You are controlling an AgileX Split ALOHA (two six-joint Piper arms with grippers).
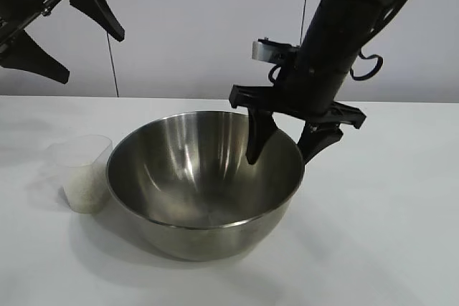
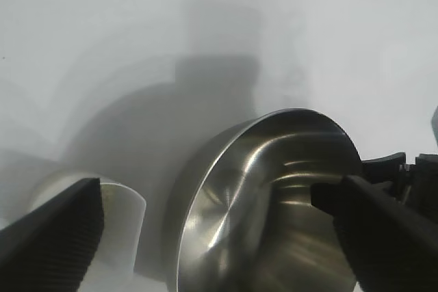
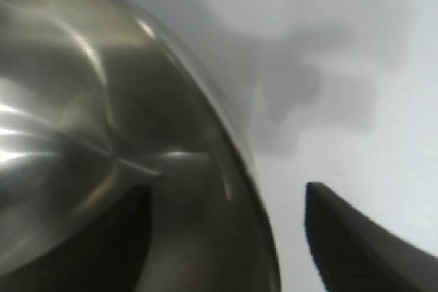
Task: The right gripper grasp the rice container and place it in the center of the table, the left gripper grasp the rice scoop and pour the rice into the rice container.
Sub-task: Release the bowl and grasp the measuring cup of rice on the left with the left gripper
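Releasing step: right end effector (image 1: 283, 147) is letting go of the stainless-steel bowl (image 1: 204, 184), so it should lift straight off without nudging the rim.
Exterior view, right end effector: fingers spread, one inside the bowl's wall and one outside, straddling the rim; neither visibly pinches the steel.
Exterior view, bowl: standing upright on the white counter (image 1: 387, 234), directly beneath and to the left of that end effector.
Exterior view, measuring cup (image 1: 82, 172): beyond the bowl's far side from the right end effector, just beside the bowl, holding white rice (image 1: 86, 188).
Exterior view, left end effector (image 1: 75, 41): hanging high above the cup, fingers spread, holding nothing.
Left wrist view: the cup sits below one of its fingers (image 2: 55, 237), bowl next to it; descend centred on the cup, clear of the bowl.
Right wrist view: bowl rim runs between the parted fingers (image 3: 369, 244); pull clear upward before swinging aside.
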